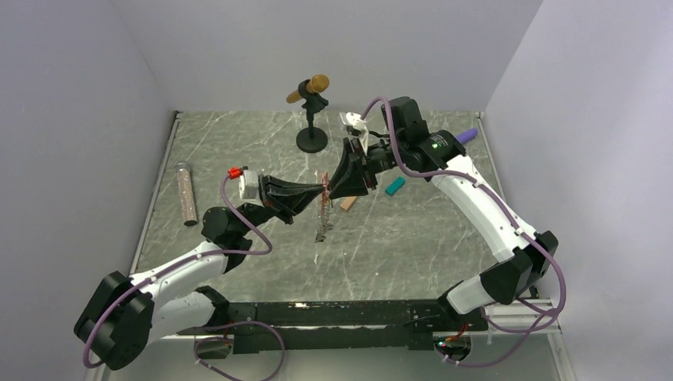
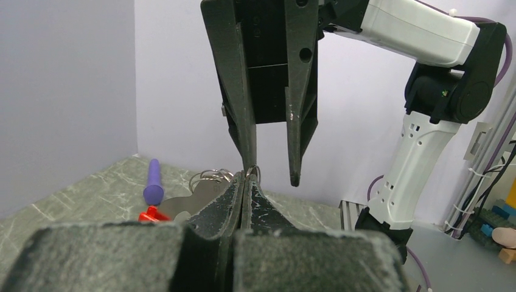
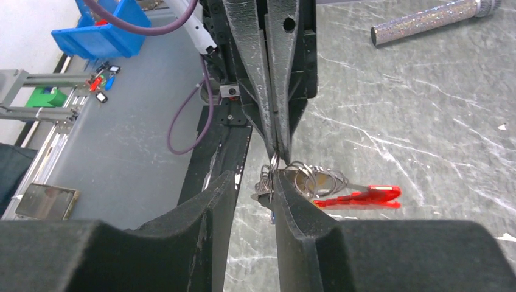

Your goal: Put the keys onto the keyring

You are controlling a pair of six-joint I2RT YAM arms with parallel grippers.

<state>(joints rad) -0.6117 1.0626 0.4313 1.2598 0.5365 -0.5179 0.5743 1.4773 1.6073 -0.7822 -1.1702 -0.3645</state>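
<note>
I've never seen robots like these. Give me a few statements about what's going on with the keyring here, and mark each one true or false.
1. The left gripper is shut on the keyring. True.
2. The right gripper has its jaws shut tight. False: they stand apart, with one finger at the ring.
3. The keyring's clip is blue. False: it is red.
4. The teal block lies on the table, held by neither gripper. True.
5. The glitter tube lies beside the right arm. False: it lies at the table's left edge.
</note>
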